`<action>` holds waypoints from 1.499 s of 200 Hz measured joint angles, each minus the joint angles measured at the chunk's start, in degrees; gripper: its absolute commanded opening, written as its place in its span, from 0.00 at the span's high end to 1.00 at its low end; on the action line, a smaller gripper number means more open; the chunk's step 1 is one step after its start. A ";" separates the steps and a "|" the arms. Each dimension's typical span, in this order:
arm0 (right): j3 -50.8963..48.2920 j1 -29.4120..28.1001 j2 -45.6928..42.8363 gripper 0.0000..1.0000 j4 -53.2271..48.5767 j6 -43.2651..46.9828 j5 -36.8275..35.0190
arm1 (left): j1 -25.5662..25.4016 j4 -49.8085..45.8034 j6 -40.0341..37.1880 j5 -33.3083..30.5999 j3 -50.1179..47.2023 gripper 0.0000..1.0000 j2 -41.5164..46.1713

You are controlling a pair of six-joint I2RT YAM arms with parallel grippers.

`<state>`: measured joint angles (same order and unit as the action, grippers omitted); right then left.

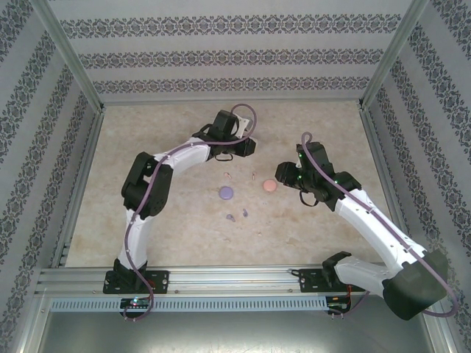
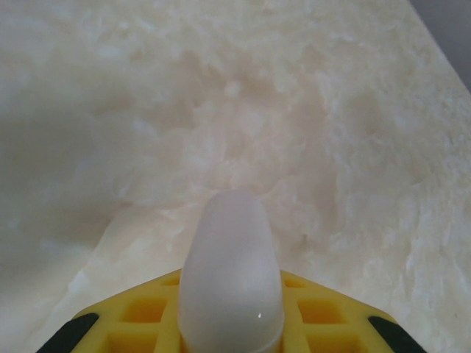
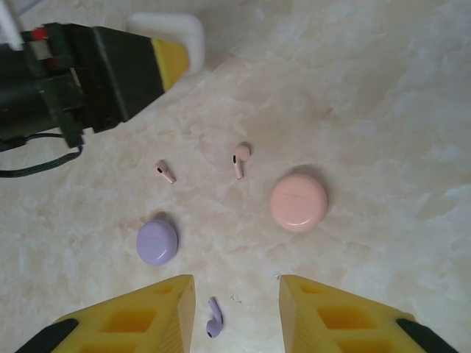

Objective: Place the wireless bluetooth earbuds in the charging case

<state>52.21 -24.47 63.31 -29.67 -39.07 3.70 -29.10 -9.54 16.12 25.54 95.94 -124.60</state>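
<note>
Right wrist view: the right gripper [image 3: 235,285] is partly open and holds nothing. Its two yellow fingers [image 3: 147,318] frame a purple earbud [image 3: 213,321] lying on the table [image 3: 383,95]. It is not yet on the bud: in the top view it sits to the right of the pink case [image 1: 269,186], apart from the purple pieces nearer the arms.

The purple case [image 3: 157,241] lies just left of and beyond that bud. Two pink earbuds [image 3: 240,158] lie loose farther out, one to the left of the other, both left of the pink case. Both round cases look shut, though I cannot be sure from above.

The left gripper [image 2: 232,298] is at the far middle of the table, closed on a white case [image 2: 232,265] that stands up between its fingers. That case is lifted clear of the table.

The step in hand looks like the left gripper carrying the white case to set it down — nothing is seated in any case yet, so the task is near its start. The next move calls for setting down and releasing the white case with the left gripper; when the purple bud's turn comes, the fingers should close along its body, not its thin stem. The bud is tiny and light, so a skewed pinch could flick it away. A case must also be opened to receive it.
</note>
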 measured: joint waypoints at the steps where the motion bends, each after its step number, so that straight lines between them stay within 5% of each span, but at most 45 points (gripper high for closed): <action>1: 0.00 0.02 0.00 0.62 0.00 0.02 0.02 | 0.04 -0.26 0.20 0.13 0.28 1.00 -0.26; 57: -0.07 0.74 0.74 0.55 0.90 0.35 0.31 | 2.12 -8.61 5.88 4.92 9.25 0.97 -8.83; 98: -0.11 1.64 0.74 0.44 0.87 0.76 1.64 | 3.02 -14.03 8.35 5.55 12.24 0.83 -11.87; 164: -0.11 3.41 -1.16 0.28 0.79 1.88 3.06 | 4.68 -20.52 9.70 2.64 14.38 0.60 -11.89; 300: 1.75 7.89 -1.14 0.17 -1.70 3.34 7.98 | 8.13 -28.20 8.39 -4.20 17.90 0.45 -12.41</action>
<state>53.95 -16.58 62.17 -31.38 -35.73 11.68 -20.97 -37.74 24.51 21.34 113.84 -137.01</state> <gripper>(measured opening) 0.829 0.542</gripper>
